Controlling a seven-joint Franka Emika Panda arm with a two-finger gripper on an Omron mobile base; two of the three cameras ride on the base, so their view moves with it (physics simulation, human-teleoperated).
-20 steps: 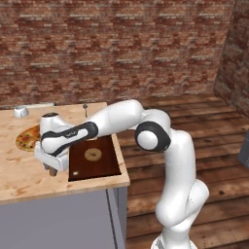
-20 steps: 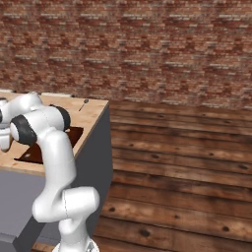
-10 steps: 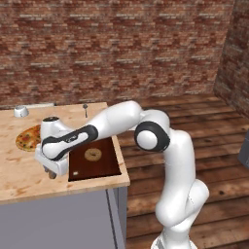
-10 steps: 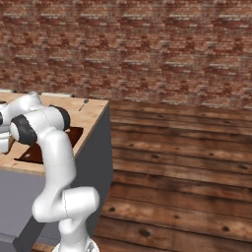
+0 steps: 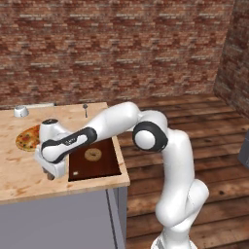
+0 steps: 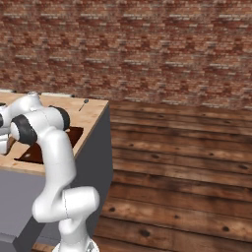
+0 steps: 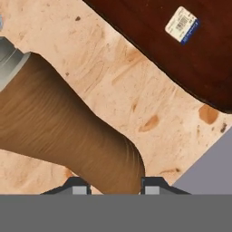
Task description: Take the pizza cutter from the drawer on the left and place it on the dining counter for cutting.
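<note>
Pincer (image 7: 112, 188) clamped on brown handle of cutter (image 7: 59, 131), low over worktop (image 5: 24, 168) near front edge, just left of dark board (image 5: 95, 163). Handle runs out between tips, grey collar at far end; wheel not visible. Low hold suggests set-down next, beside board and pizza (image 5: 27, 138) for cutting. Whether cutter touches worktop: cannot tell. Risk: cutter may roll or tip on release near front edge.

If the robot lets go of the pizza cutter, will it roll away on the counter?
Probably not far. The pizza cutter has a thick, curvy wooden handle, so it would likely flop onto its side. Its wheel end, mostly out of sight, might let it swivel. The gripper pinches the handle, low over the flat dining counter.
</note>
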